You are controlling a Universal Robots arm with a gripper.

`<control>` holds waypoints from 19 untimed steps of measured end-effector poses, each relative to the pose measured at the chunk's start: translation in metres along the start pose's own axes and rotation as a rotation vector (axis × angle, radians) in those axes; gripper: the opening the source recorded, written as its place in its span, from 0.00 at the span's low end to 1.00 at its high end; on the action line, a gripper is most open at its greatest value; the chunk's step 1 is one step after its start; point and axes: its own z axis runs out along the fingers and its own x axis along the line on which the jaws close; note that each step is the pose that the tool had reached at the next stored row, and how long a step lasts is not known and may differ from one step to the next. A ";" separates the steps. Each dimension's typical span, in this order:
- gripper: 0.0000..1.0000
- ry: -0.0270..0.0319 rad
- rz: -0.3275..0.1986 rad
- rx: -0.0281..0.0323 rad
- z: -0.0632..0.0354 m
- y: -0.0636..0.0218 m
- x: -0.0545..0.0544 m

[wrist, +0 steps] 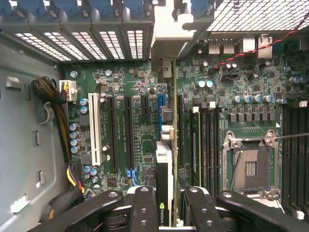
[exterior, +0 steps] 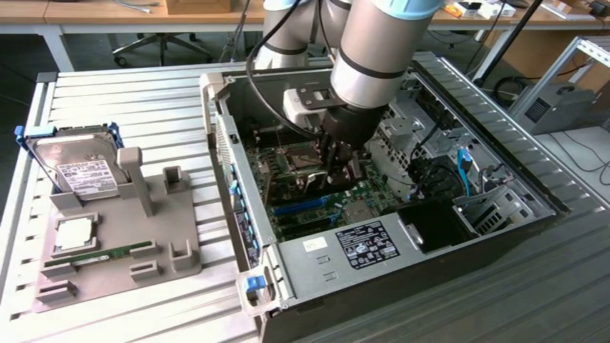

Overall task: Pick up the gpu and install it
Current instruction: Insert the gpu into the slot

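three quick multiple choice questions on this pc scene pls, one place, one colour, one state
1. Where is the hard drive? A on the floor; B on the grey holder outside the case; C inside the case.
2. What colour is its frame? A red; B blue; C yellow.
3. How is the gripper? A open, empty; B shut, empty; C shut on the gpu.
Answers: 1 B, it stands on the holder at the exterior view's left; 2 B, blue edges wrap it; 3 C, fingers press both sides of the card.
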 end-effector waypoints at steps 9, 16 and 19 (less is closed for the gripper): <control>0.27 0.0000 0.000 0.0001 0.0002 0.0061 0.001; 0.27 0.0001 0.000 0.0000 0.0060 0.0121 0.001; 0.27 0.0003 0.000 -0.0001 0.0071 0.0129 0.002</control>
